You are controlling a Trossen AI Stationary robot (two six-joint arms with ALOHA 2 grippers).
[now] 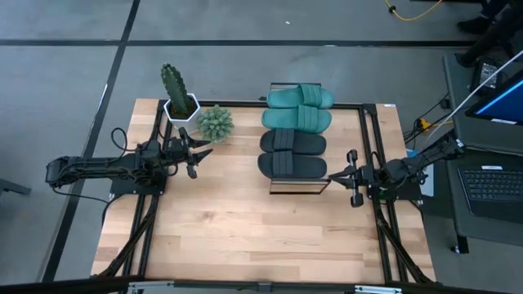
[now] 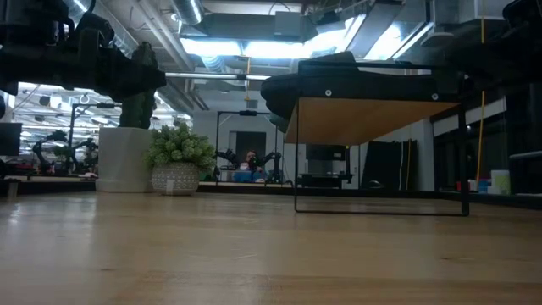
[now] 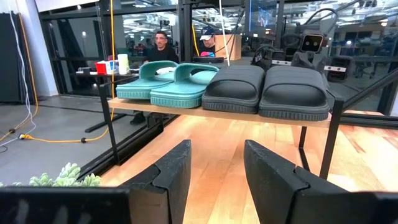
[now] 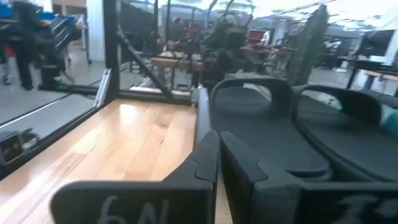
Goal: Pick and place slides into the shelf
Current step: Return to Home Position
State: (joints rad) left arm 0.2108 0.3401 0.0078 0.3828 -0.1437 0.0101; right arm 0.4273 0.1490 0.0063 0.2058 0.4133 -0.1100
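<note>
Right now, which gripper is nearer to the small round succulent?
Left. The left gripper sits just beside the succulent; the right gripper is across the table, at the shelf corner.

Four slides point(image 1: 292, 141) sit side by side across the top of the shelf point(image 3: 217, 113), while open space runs beneath it between thin black legs. The table point(image 1: 261, 237) lies open between the arms. A potted cactus point(image 1: 178, 96) and a succulent point(image 1: 215, 122) stand close by the left gripper point(image 1: 203, 155).
</note>
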